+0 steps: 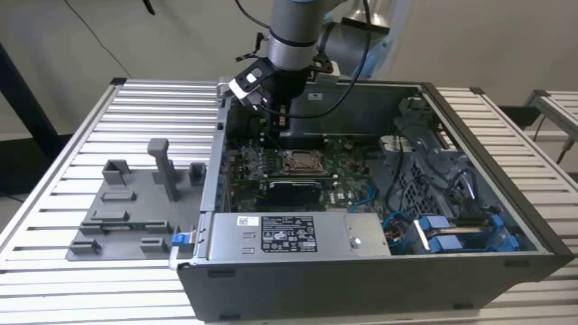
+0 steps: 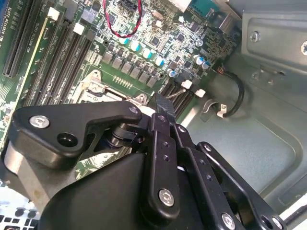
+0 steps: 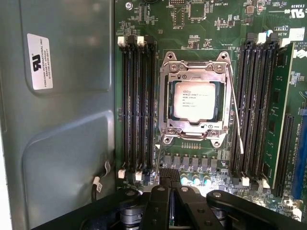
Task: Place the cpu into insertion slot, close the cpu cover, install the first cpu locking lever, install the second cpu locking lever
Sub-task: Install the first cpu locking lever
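Note:
In the first wrist view the cpu (image 3: 194, 99) lies flat in the insertion slot (image 2: 93, 85), silvery top up. The cpu cover (image 3: 194, 73) lies down around it as a silver frame. A thin wire locking lever (image 3: 235, 112) runs along one side of the socket and slants away from it. A second thin lever (image 3: 157, 160) runs from the opposite corner toward my gripper. My gripper (image 3: 168, 173) hangs above the board just off the socket's edge, its black fingers together with nothing between them. The exterior view shows the gripper (image 1: 278, 122) behind the socket (image 1: 298, 161), inside the case.
The open computer case (image 1: 505, 203) lies on a slatted white table (image 1: 72, 135). A grey power supply box (image 1: 289, 233) sits at its front, with cables and blue parts (image 1: 442, 233) toward the exterior view's right. Memory slots (image 3: 136, 105) flank the socket. A grey fixture (image 1: 135, 203) stands outside the case.

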